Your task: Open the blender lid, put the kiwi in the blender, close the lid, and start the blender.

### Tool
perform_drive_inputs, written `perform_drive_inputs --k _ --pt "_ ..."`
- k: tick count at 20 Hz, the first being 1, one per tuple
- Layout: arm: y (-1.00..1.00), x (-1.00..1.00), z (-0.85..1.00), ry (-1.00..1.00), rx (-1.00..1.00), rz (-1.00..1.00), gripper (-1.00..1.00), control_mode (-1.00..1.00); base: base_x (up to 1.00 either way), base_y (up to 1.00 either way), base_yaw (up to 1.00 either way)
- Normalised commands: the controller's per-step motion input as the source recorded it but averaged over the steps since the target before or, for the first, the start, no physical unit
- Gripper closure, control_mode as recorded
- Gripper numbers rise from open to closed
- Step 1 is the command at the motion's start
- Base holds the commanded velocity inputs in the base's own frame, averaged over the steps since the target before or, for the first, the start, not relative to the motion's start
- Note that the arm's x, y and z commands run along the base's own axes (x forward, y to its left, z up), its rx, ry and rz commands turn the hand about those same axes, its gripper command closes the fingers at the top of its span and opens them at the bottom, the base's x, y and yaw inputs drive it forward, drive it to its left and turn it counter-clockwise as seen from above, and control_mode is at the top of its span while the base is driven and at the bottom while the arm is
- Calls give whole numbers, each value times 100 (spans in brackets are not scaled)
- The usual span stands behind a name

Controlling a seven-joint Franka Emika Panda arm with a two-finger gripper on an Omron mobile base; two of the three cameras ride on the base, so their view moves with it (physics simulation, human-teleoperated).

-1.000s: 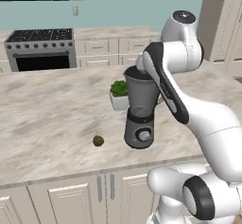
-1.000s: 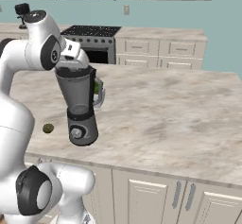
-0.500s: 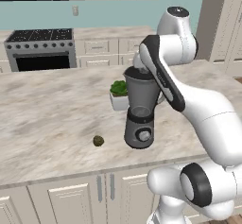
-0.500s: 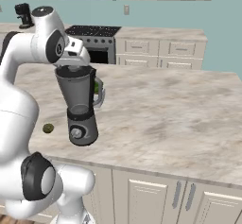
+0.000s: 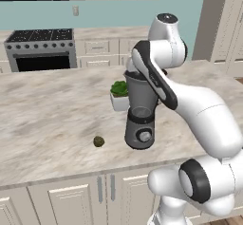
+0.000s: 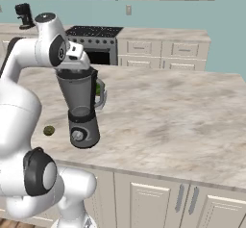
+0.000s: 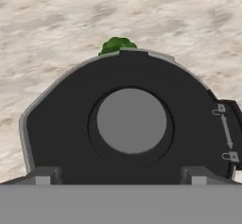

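Room: kitchen with pale cupboards, a stove at the back, and a wide marble tabletop [image 5: 52,124] where all the things sit.
Pincer: pincer [image 7: 120,180] hangs right above the blender, pointing straight down; two grey finger tips [image 7: 43,176] show at the bottom of the hand view, one on each side.
Pincer state: the tips sit wide apart with nothing between them, so it looks let go, holding nothing.
Lid: blender lid [image 7: 127,124] lies just under the pincer, flat on the jar, and its round grey knob [image 7: 131,120] sits a bit ahead of the spot between the tips.
Key relation: I think the pincer must slide a little toward the knob and go down so the knob ends up between the tips.
Blender: blender [image 5: 140,112] stands upright below the pincer, dial facing the front edge.
Kiwi: kiwi [image 5: 98,141] lies low on the tabletop, off to the robot's left of the blender base, apart from it.
Plant: small green plant [image 5: 119,94] sits just behind the jar.
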Motion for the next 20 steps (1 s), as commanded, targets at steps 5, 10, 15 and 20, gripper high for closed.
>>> perform_drive_inputs --k 5,10,15,20 --pt "0 40 0 0 0 0 -100 -100 0 0 0" --pt "0 35 -3 1 0 0 -100 -100 0 0 0" --pt "0 21 -18 3 0 0 -100 -100 0 0 0" --pt "-11 -3 -27 1 1 0 -100 -100 0 0 0"
